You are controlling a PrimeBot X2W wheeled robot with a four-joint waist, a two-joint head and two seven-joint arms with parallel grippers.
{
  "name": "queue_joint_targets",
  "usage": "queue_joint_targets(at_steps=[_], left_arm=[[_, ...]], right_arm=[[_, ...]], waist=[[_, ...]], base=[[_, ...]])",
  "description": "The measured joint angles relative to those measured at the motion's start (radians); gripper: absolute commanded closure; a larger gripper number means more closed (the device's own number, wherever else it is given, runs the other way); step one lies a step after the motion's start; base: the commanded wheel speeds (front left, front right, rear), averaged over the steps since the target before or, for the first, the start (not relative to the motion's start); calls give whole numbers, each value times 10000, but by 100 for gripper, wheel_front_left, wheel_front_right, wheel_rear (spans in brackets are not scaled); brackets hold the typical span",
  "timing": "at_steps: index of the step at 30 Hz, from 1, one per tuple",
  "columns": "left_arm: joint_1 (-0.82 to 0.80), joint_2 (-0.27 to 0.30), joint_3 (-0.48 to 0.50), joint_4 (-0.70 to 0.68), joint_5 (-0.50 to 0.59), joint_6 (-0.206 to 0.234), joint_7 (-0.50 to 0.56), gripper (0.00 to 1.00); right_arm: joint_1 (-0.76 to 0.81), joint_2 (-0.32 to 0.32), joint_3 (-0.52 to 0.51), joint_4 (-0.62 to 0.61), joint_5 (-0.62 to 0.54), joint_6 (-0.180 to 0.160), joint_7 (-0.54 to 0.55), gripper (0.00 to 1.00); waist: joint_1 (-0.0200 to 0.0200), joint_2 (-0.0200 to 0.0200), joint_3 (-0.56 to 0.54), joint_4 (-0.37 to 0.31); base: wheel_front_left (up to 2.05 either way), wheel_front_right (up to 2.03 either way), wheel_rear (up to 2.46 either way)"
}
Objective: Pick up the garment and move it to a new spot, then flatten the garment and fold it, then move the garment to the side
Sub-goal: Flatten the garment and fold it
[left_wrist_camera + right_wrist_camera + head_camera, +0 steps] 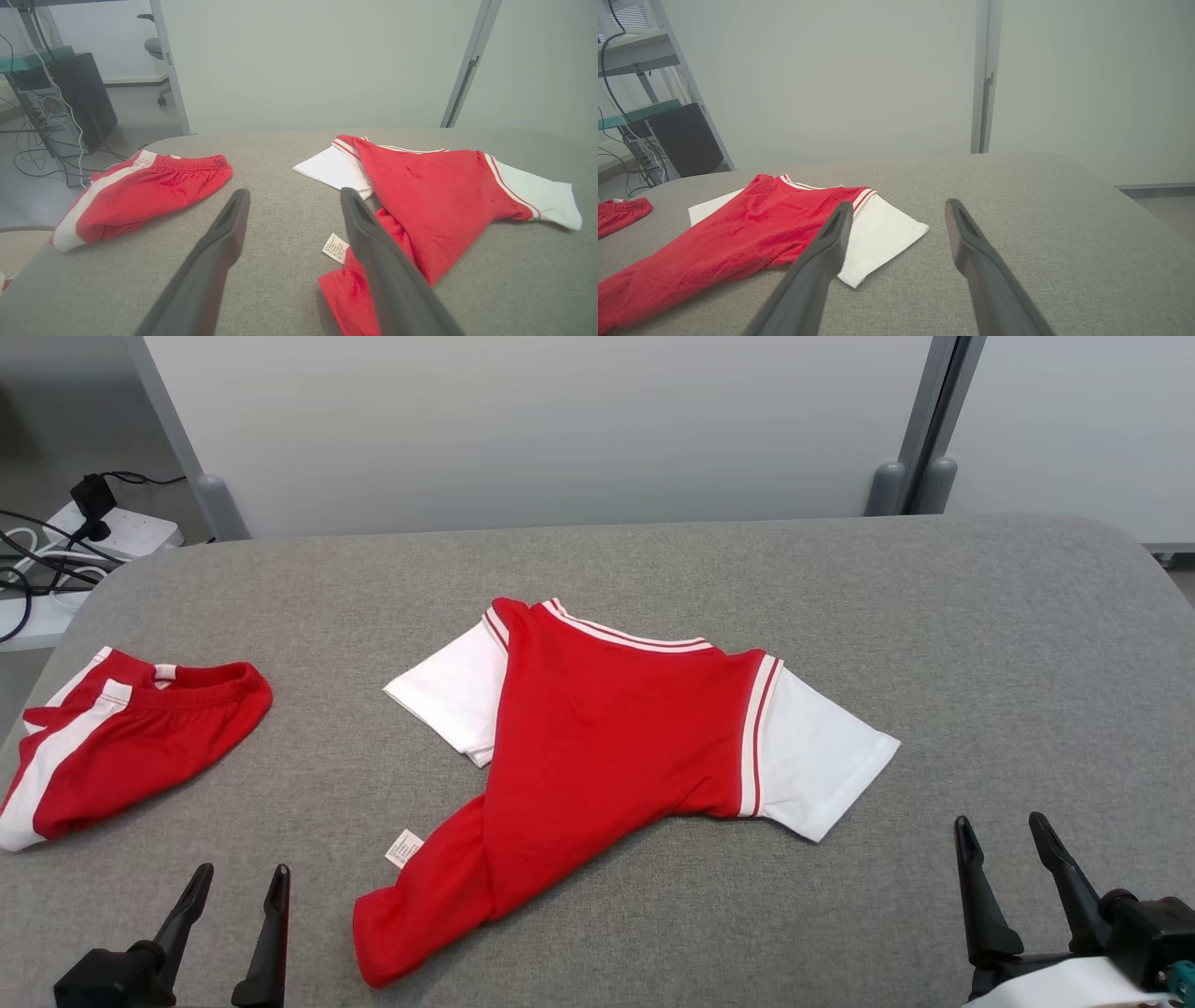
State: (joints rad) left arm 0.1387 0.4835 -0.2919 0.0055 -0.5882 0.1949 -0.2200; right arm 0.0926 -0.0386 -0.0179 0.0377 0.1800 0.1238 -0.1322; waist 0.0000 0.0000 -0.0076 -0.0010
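Note:
The garment [597, 737] is a red T-shirt with white sleeves, lying rumpled and skewed in the middle of the grey table [1008, 644]; its lower part is bunched toward the front, with a white label showing. It also shows as the garment [434, 196] and the garment [747, 228] in the wrist views. My left gripper [238, 882] stands open at the front left, just left of the shirt's hem. My right gripper [1004, 831] is open at the front right, apart from the white sleeve. Nothing is between either pair of fingers.
Red shorts [121, 737] with white side stripes lie folded at the table's left edge, seen as the shorts [140, 196] from the left wrist. A power strip with cables [103, 527] sits beyond the far-left corner. A pale wall panel [541, 429] backs the table.

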Motion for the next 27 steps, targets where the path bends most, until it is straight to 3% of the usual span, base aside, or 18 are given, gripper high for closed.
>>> queue_joint_targets(at_steps=[8, 14, 18, 27], left_arm=[[-2, 100, -502, -197, 117, -23, 589, 0], [-166, 153, -2144, -610, 1030, -640, 1764, 0], [-906, 119, -3007, -502, 1346, -1275, 2481, 0], [-2598, -153, -3983, 1277, 1732, -2406, 3356, 0]], right_arm=[[-5, 0, 15, -6, 0, 0, 0, 0], [-14, 0, -13, -42, 0, 0, 63, 0], [-86, -2, -10, -90, -2, 0, 75, 0], [-535, 0, 263, -113, 0, 0, 54, 0]], waist=[[0, 0, -7, 8], [0, 0, 176, 49], [0, 0, 422, 115], [0, 0, 994, -104]], base=[[0, 0, 0], [0, 0, 0], [0, 0, 0], [0, 0, 0]])
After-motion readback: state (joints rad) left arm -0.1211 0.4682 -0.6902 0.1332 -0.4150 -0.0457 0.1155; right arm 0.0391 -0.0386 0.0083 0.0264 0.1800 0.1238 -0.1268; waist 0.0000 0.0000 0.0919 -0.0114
